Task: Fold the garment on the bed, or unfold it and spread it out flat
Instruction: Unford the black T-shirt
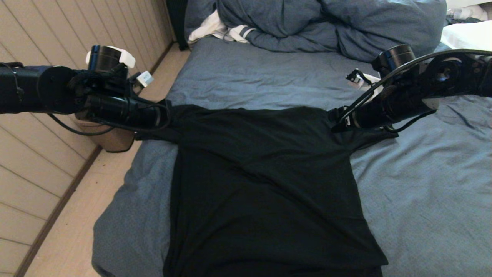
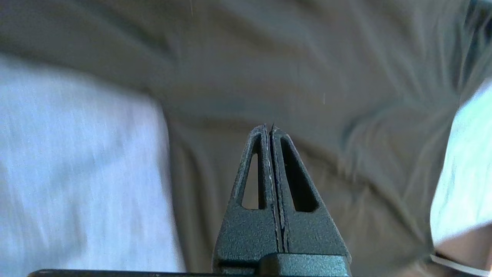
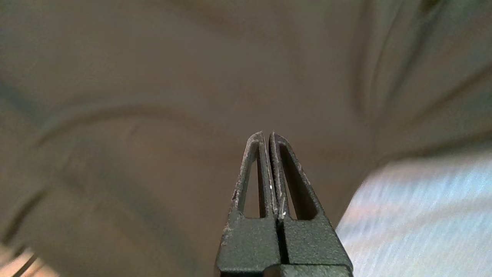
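Black T-shirt lies plain side up on the bed, its long axis running from the far edge toward the camera, the body reaching down to the near edge of the slate-blue sheet. Its far edge lies loose crosswise between both arms. The left tool is above the cloth near the left shoulder, fingers pressed together on nothing; the right tool is likewise shut and empty near the right shoulder. Both wrist views show closed fingers against dark fabric. A blue duvet and a white stripe-cuffed cloth lie at the far end.
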